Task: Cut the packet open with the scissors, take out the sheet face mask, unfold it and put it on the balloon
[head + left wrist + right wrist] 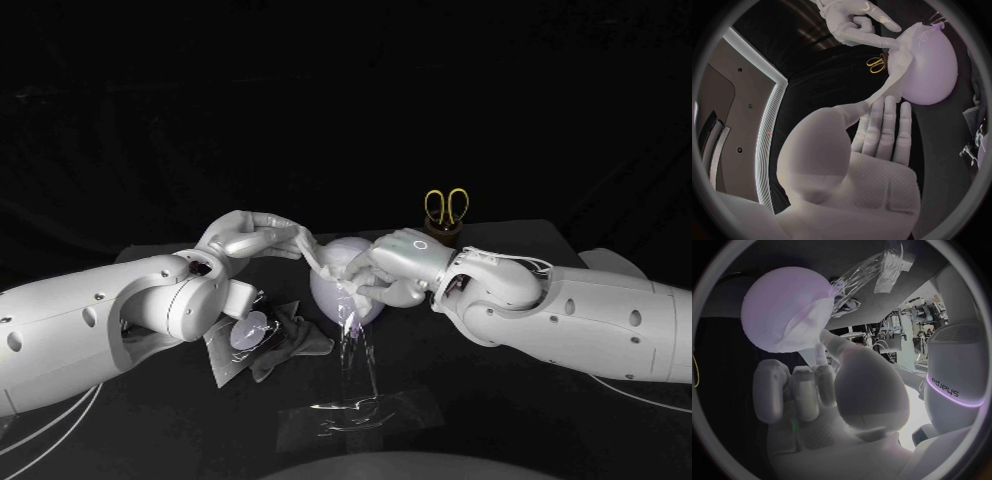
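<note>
Two hands fitted the sheet mask [895, 70] to the balloon [936, 70] between them: L hand [257, 238] pinched its loose edge, apparently for tension, while R hand [401, 262], mostly curled, pressed it w/ a fingertip as anchor.

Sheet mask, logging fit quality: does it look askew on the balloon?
Yes: the sheet mask covers just one side of the balloon, its other end stretched away to the left hand.
</note>
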Robot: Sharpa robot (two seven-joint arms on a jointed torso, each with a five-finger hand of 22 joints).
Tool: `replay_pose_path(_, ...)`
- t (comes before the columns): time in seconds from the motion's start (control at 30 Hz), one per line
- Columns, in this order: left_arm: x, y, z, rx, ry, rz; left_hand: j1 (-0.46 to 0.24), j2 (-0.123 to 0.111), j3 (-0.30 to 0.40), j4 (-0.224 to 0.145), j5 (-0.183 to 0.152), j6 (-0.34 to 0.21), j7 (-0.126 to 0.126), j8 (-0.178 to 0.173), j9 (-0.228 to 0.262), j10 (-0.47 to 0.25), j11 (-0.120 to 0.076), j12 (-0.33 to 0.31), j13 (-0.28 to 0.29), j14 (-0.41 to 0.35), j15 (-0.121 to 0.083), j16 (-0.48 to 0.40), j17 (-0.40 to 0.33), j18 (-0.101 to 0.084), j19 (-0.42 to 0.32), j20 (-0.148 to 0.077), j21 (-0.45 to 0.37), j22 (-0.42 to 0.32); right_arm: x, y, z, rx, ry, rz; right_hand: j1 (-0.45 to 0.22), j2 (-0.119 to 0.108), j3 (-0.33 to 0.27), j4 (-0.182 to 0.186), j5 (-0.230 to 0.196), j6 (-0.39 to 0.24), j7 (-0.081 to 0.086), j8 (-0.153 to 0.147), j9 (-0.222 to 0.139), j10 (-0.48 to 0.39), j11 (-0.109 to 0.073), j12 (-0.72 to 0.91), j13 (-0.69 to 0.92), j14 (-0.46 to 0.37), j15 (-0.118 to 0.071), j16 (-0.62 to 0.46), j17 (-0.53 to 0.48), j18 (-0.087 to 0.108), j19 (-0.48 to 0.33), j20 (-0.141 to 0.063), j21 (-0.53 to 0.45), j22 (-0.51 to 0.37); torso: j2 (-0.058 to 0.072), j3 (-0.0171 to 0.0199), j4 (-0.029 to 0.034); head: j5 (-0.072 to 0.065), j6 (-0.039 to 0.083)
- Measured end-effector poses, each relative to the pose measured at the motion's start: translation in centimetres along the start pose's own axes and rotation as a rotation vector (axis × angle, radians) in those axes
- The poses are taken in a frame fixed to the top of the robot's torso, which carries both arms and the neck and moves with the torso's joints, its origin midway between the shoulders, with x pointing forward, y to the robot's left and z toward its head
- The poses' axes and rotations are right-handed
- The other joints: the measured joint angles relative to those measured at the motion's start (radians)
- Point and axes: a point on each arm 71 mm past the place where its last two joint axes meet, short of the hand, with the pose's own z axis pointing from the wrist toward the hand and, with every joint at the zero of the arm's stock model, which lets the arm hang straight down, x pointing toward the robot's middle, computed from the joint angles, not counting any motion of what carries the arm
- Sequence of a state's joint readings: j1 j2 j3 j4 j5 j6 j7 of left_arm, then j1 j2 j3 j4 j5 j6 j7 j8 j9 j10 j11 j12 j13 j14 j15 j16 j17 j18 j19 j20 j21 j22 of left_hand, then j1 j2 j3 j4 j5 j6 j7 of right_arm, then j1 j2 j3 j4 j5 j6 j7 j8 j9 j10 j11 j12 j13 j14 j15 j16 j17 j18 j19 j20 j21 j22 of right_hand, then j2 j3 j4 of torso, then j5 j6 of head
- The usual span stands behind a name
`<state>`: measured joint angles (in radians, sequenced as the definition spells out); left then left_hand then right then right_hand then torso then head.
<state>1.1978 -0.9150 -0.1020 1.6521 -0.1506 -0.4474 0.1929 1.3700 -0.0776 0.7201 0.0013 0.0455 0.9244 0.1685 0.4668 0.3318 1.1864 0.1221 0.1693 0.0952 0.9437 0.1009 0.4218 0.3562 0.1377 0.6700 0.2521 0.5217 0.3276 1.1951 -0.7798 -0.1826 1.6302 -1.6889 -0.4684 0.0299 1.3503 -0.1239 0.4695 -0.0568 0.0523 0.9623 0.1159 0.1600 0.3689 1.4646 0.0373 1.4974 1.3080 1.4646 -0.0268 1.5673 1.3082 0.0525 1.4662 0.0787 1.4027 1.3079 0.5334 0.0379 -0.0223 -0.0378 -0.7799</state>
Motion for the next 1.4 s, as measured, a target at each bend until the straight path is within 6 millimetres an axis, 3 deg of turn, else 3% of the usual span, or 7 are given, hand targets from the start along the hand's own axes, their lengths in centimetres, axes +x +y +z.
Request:
replay_pose_path(0.4, -0.04, 0.0, -0.02, 0.0, -0.001, 0.0, 0.0, 0.0, 0.0, 0.0, 0.0, 0.003, 0.0, 0.0, 0.0, 0.0, 0.0, 0.0, 0.0, 0.0, 0.0, 0.0, 0.001, 0.0, 0.0, 0.0, 0.0, 0.001, 0.2, -0.51, 0.09, 0.024, 0.012, -0.013, 0.0, 0.001, 0.011, -0.003, 0.0, 0.003, -0.001, -0.004, -0.001, -0.002, -0.002, -0.002, -0.001, 0.004, -0.004, -0.001, 0.0, 0.0, 0.0, 0.0, 0.0, 0.0, 0.0, -0.0001, -0.0007, 0.002, -0.003)
replay_pose_path(0.87, -0.12, 0.02, 0.01, 0.0, -0.003, 0.001, -0.001, -0.001, 0.0, 0.0, 0.0, 0.002, 0.0, -0.003, 0.0, 0.0, 0.0, 0.0, 0.0, 0.0, 0.0, 0.0, 0.001, 0.0, 0.0, 0.0, 0.0, 0.0, 0.55, -0.73, 0.24, 0.036, 0.061, -0.015, -0.007, 0.018, 0.016, 0.0, 0.0, 0.032, 0.005, 0.002, 0.0, -0.002, -0.002, 0.003, 0.0, 0.004, -0.004, 0.0, -0.001, 0.0, -0.001, 0.0, -0.001, -0.001, -0.001, 0.0, -0.001, 0.002, -0.007)
replay_pose_path(0.93, -0.13, 0.02, 0.01, 0.0, -0.003, 0.001, -0.001, -0.001, 0.002, 0.002, 0.0, 0.002, 0.0, -0.004, 0.0, 0.0, 0.0, 0.004, 0.0, 0.0, 0.0, 0.004, 0.001, 0.0, -0.004, -0.004, 0.005, 0.004, 0.6, -0.71, 0.29, 0.035, 0.067, -0.015, -0.007, 0.018, 0.016, 0.0, 0.0, 0.042, 0.0, 0.002, 0.001, -0.002, -0.002, 0.003, 0.0, 0.004, -0.004, 0.0, -0.001, 0.0, -0.001, 0.0, -0.001, -0.001, -0.001, 0.0001, -0.0009, 0.002, -0.007)
replay_pose_path(1.2, -0.19, 0.03, 0.03, 0.0, -0.005, 0.001, -0.003, -0.003, 0.003, 0.003, 0.0, 0.002, 0.0, -0.005, 0.0, 0.0, 0.0, 0.004, 0.0, -0.002, -0.002, 0.004, 0.001, 0.0, -0.005, -0.005, 0.008, 0.006, 0.75, -0.77, 0.34, 0.037, 0.082, -0.016, -0.008, 0.03, 0.022, 0.0, 0.0, 0.083, -0.004, 0.025, 0.009, -0.002, -0.002, 0.003, 0.0, 0.004, -0.004, 0.0, -0.001, 0.0, -0.001, 0.0, -0.001, 0.0, 0.0, 0.0, -0.0007, 0.002, -0.009)
replay_pose_path(1.4, -0.26, 0.04, 0.04, 0.0, -0.006, 0.002, -0.004, -0.004, 0.003, 0.003, 0.0, 0.002, 0.0, -0.003, 0.0, 0.0, 0.0, 0.004, 0.0, -0.002, -0.002, 0.004, 0.001, 0.0, -0.009, -0.002, 0.008, 0.006, 0.66, -0.76, 0.27, 0.036, 0.068, -0.013, -0.001, 0.048, 0.022, 0.0, 0.0, 0.13, -0.018, 0.059, 0.026, 0.004, -0.007, 0.012, 0.0, 0.001, -0.008, -0.001, 0.0, 0.0, 0.0, -0.01, 0.003, 0.0, 0.0, 0.0, -0.0007, 0.002, -0.009)
